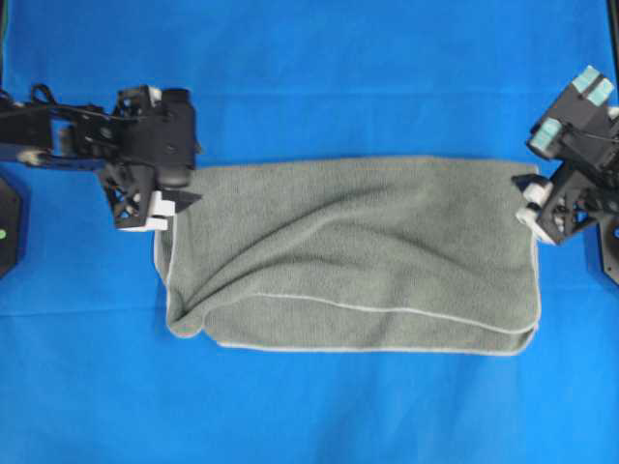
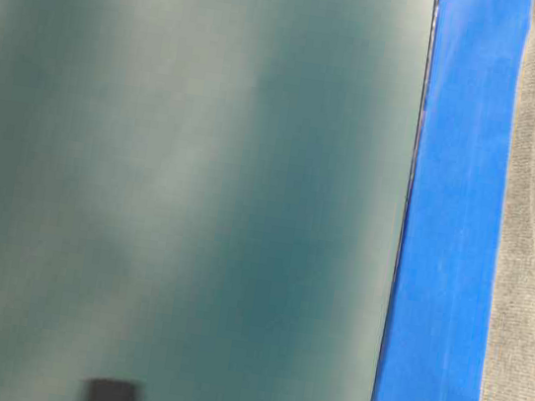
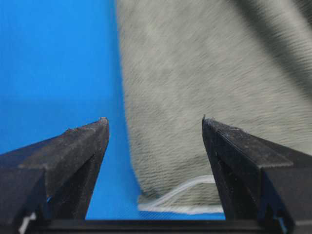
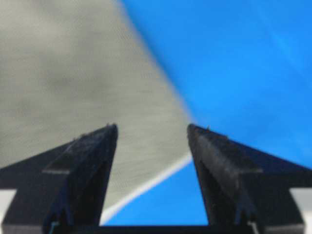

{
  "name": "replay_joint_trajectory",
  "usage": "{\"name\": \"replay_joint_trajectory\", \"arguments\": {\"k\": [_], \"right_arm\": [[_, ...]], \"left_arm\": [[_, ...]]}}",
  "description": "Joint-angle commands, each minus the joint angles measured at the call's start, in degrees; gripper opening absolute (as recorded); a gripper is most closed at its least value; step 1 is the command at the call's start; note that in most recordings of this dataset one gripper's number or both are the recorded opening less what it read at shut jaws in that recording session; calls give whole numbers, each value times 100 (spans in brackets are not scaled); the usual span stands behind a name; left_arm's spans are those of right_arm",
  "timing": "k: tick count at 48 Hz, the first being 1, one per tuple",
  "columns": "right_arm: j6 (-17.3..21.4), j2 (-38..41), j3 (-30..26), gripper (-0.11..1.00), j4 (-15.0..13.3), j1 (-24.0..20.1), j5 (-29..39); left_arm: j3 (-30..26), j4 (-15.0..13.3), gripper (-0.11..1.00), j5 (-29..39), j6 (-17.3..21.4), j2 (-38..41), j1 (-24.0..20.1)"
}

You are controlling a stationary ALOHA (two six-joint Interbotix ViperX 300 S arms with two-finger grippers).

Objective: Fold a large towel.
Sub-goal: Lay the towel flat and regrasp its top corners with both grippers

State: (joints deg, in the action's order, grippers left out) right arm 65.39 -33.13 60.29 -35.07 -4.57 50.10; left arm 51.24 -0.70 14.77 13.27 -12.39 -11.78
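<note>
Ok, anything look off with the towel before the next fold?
The towel is folded unevenly: its lower layer sticks out along the near edge, a diagonal ridge runs across the top, and the near left corner is bunched. No damage is visible.

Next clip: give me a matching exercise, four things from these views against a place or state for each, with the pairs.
Things:
1. towel
2. left gripper
3. right gripper
4. backdrop

Places or states:
A. open, at the towel's far right corner in the overhead view
B. bright blue, under everything
C. folded over, pale hem along the near edge
D. open, at the towel's far left corner in the overhead view

Pairs: 1-C, 2-D, 3-A, 4-B
</note>
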Motion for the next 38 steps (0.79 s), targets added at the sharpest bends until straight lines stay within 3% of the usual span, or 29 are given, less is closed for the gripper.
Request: {"name": "replay_joint_trajectory", "arguments": {"k": [1, 13, 23, 32, 38], "right_arm": [[-18, 211, 167, 61, -88, 492, -369], [-18, 853, 571, 61, -229, 1213, -1881], [-18, 1450, 729, 61, -246, 1477, -2452], [0, 1661, 686, 56, -519, 1582, -2487], [0, 1661, 668, 30, -563, 1582, -2646]], "left_arm": [[-97, -9, 74, -70, 0, 255, -149], [18, -18, 72, -352, -9, 738, -290], [176, -9, 65, -378, -18, 773, -325], [299, -18, 32, -378, -53, 782, -422], [325, -44, 8, -316, -141, 756, -422]]}}
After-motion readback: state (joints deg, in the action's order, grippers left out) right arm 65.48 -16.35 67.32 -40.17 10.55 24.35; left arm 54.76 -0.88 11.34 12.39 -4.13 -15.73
